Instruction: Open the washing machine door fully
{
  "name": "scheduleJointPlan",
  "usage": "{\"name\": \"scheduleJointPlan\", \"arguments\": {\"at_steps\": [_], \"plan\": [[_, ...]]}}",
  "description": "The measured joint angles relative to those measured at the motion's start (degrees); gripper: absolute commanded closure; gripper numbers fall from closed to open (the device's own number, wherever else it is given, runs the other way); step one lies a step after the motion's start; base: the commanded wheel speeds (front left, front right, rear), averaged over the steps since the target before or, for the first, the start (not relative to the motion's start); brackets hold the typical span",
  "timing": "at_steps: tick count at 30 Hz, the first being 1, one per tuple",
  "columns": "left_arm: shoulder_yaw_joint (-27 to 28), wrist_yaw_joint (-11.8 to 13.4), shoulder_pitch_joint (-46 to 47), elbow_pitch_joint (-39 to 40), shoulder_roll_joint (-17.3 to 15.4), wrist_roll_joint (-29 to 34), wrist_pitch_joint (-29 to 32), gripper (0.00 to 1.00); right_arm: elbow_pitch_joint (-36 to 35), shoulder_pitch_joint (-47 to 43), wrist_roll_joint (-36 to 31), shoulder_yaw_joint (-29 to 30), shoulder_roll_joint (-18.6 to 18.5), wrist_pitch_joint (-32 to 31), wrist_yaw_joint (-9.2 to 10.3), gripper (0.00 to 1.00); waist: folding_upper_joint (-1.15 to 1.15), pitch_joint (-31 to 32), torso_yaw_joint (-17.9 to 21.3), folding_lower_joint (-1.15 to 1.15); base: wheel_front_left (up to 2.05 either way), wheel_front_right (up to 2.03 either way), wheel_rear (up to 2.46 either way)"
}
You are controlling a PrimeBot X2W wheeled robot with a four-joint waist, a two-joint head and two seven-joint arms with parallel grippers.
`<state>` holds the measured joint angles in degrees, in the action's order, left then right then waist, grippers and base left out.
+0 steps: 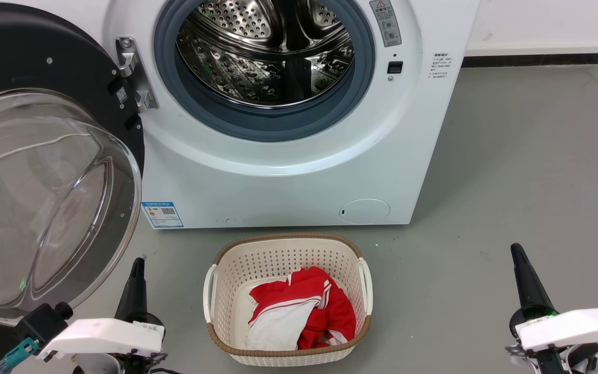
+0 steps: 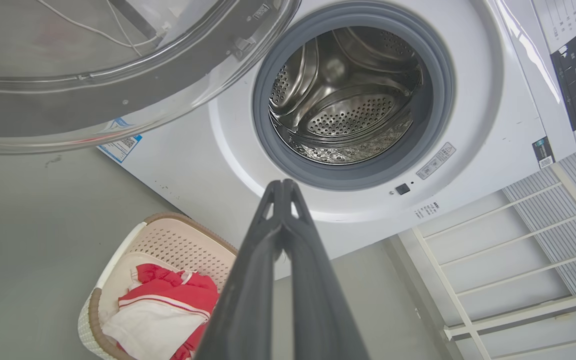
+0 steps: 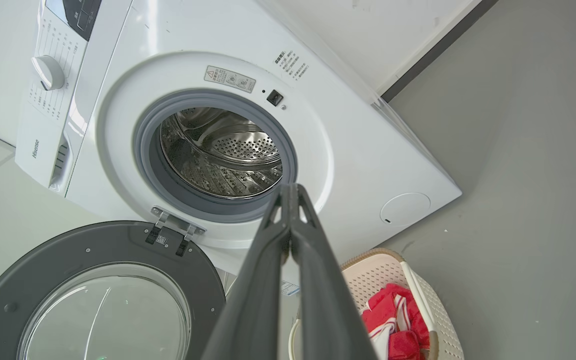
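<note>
The washing machine door [image 1: 44,171] stands wide open at the left of the frame, off the washing machine [image 1: 278,176]. The left pincer [image 1: 137,264] and right pincer [image 1: 516,252], at the bottom corners, are pressed closed, holding nothing.

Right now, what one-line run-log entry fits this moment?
washing machine door stands wide open | drum exposed | left gripper shut, empty | right gripper shut, empty | laundry basket holds red-white cloth

We see a shiny steel drum [image 1: 268,52], smooth clear glass in the door [image 1: 44,197], a matt plastic basket [image 1: 278,259], and soft cloth [image 1: 325,306].
</note>
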<state>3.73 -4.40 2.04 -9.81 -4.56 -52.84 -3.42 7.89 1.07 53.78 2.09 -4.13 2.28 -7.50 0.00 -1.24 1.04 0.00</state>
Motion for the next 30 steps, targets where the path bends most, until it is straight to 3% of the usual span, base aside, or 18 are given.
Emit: {"name": "scheduleJointPlan", "arguments": {"at_steps": [30], "plan": [[1.3,-1.5,1.8,-2.0,0.8,-18.4,4.8,1.0,2.9,2.1,18.9,1.0,-0.1,-3.3,0.01,1.0,0.0,0.4,-0.4,0.0,0.0,0.0,0.0]]}}
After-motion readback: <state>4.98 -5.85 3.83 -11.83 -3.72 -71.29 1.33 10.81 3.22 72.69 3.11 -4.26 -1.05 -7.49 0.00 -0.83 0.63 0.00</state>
